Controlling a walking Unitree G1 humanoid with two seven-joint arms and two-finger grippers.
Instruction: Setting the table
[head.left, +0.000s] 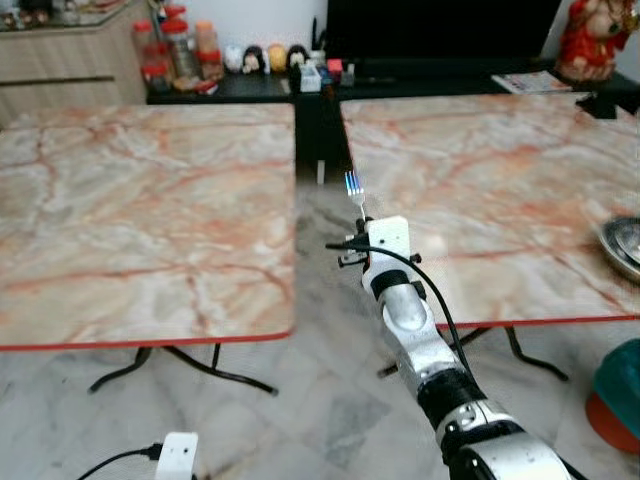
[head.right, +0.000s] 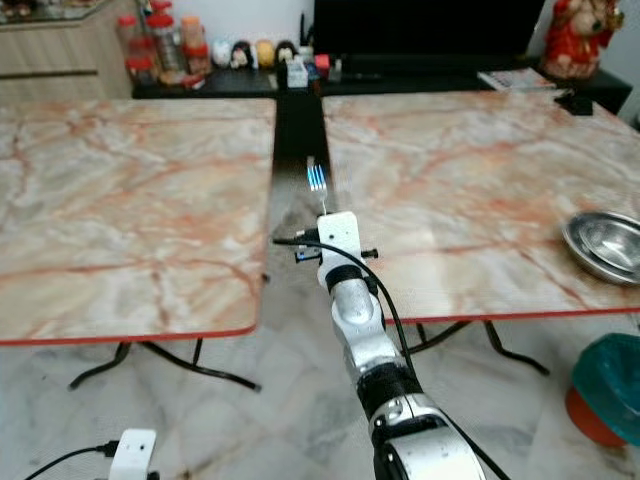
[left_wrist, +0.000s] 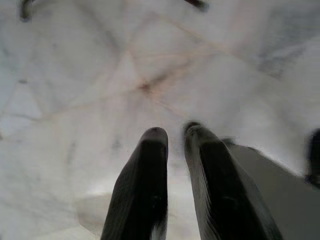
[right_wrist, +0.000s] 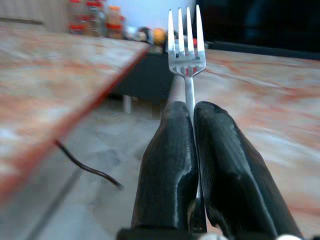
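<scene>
A fork (right_wrist: 186, 55) lies about level, tines forward, between the pressed-together fingers (right_wrist: 170, 165) of the right gripper (right_wrist: 192, 112), which pinches its handle; the silver right arm (head.left: 425, 340) reaches forward and holds it in the air over the gap between two marble-topped tables, near the inner front corner of the right table (head.left: 480, 190). In the head views the fork's tines (head.right: 316, 177) show just above the white wrist block (head.right: 338, 238), from which a black cable loops down along the arm. The left table (head.left: 140, 220) lies across the gap, its red-edged top bare of tableware; black metal legs show under both tables on a pale marble floor (head.left: 300, 400). A steel bowl (head.right: 605, 245) sits on the right table near its right front edge, well apart from the fork. Below that corner, on the floor side, a teal and orange object (head.right: 610, 390) is partly cut off by the frame. Along the far wall a dark low cabinet (head.left: 250, 88) carries red-capped jars (head.left: 180, 45), small figurines (head.left: 265, 58) and a large dark screen (head.left: 440, 30), with a red statue (head.left: 590, 35) at the far right. The left gripper (left_wrist: 175, 137) hangs low over the marble floor, its two black fingers close together with a narrow gap between the tips and nothing in them.
</scene>
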